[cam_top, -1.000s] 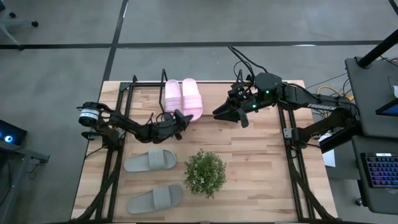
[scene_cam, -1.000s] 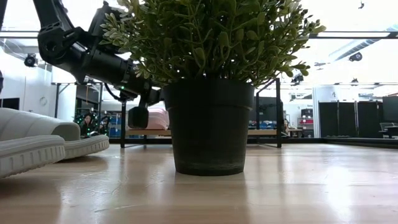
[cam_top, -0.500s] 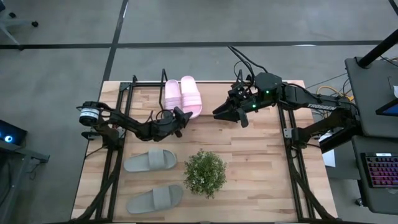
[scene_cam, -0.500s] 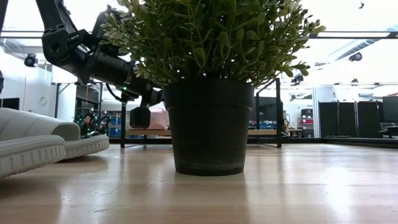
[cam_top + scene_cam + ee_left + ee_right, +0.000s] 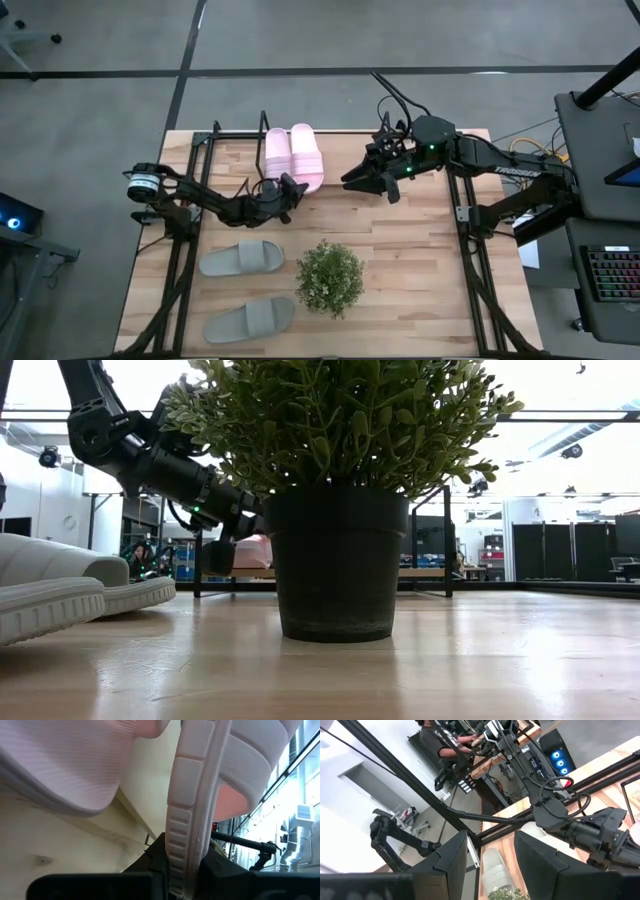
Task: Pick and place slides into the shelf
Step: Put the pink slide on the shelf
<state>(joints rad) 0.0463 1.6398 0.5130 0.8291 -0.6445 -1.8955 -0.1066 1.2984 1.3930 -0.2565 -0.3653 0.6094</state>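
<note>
A bushy green plant in a dark round pot stands on the wooden tabletop at about six o'clock from its centre. Off the table at three o'clock sits a dark desk, with a backlit keyboard at four o'clock. A computer tower with blue lights glows at nine o'clock on the grey floor.

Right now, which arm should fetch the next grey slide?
Probably left. The left end effector sits at the pink slides on the shelf, just above the grey slides. The right end effector hovers farther away, beyond the plant.
</note>
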